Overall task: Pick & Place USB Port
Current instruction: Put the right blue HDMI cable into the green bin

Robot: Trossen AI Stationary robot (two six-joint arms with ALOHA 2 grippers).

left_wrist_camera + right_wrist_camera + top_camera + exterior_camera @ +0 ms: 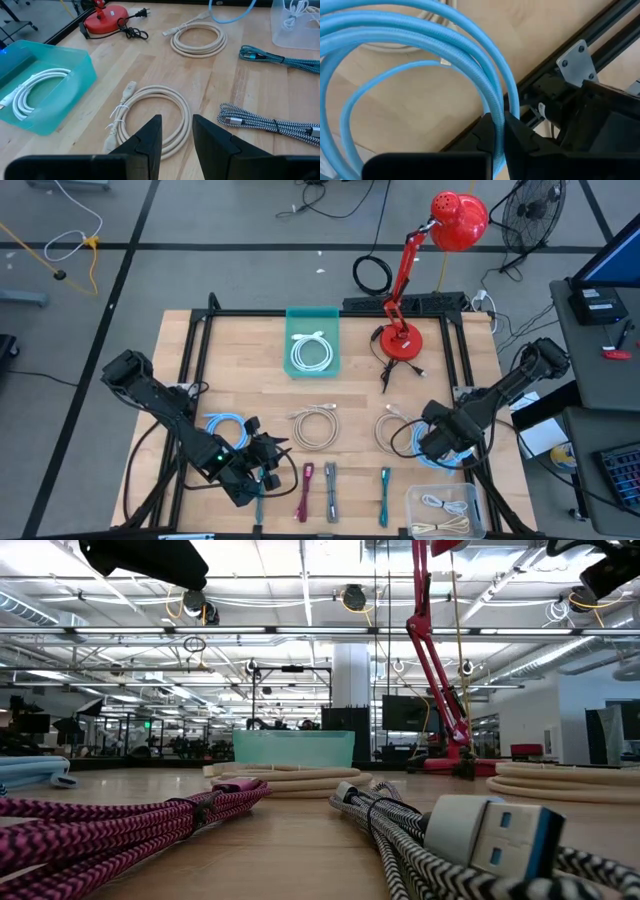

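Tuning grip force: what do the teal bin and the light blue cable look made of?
Teal bin: looks like translucent plastic, smooth and slightly glossy; the white cable shows through its wall.
Light blue cable: seems rubbery or finely woven, matte; the right claw is shut on it.

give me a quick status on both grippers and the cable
Right gripper shut on blue cable, near table's right edge. Left gripper empty, above beige cable. Nothing in the way.
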